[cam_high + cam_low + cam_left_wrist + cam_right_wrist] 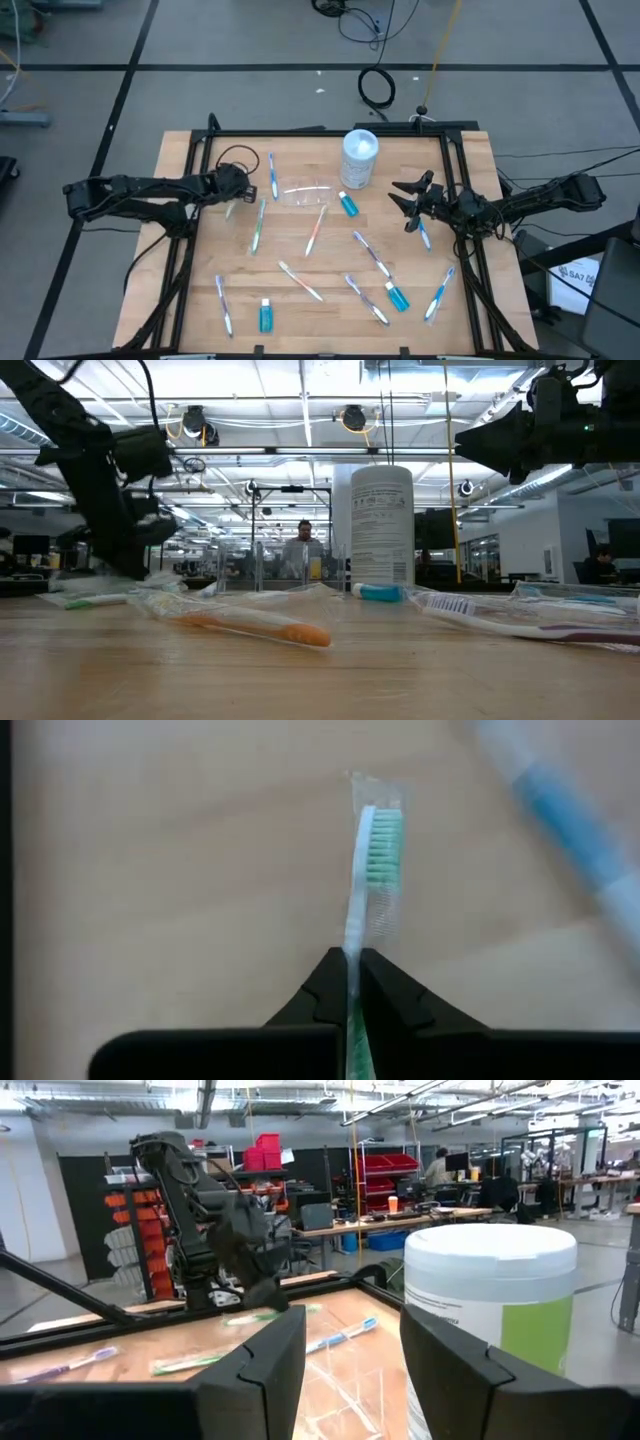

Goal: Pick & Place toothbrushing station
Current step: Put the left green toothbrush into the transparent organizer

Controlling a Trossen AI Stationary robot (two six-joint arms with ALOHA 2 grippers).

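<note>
Green-bristled toothbrush (372, 860), still in its clear wrapper, pinched at the handle by the left tool (352, 970); fingers pressed together on it, the head sticking out past the tips. In the high view the left tool (232, 190) sits low near the surface's left edge, toward the far end of it, with the green toothbrush (233, 209) just under it.

Right tool (412, 196) hangs near the right edge, fingers spread, gripping nothing. Its wrist view looks across to the white canister (492, 1305), which stands upright near the far edge (359, 158).

Pale wooden surface (300, 310), dark frame around it. The rest of the set lies scattered on it:
- clear divided holder, standing upright, toward the far middle, just left of the canister.
- blue tube (348, 204) just in front of the canister; a second blue tube (266, 315) near the near edge, left of centre; a third blue tube (397, 296) toward the near right corner.
- blue toothbrush (273, 175) beside the left tool, toward the far edge.
- orange toothbrush (316, 231) in the middle; in the low view it lies nearest the camera (250, 625).
- further toothbrushes spread over the near half; colours not all clear.

A person (303, 550) shows in the room beyond, far behind the surface.
</note>
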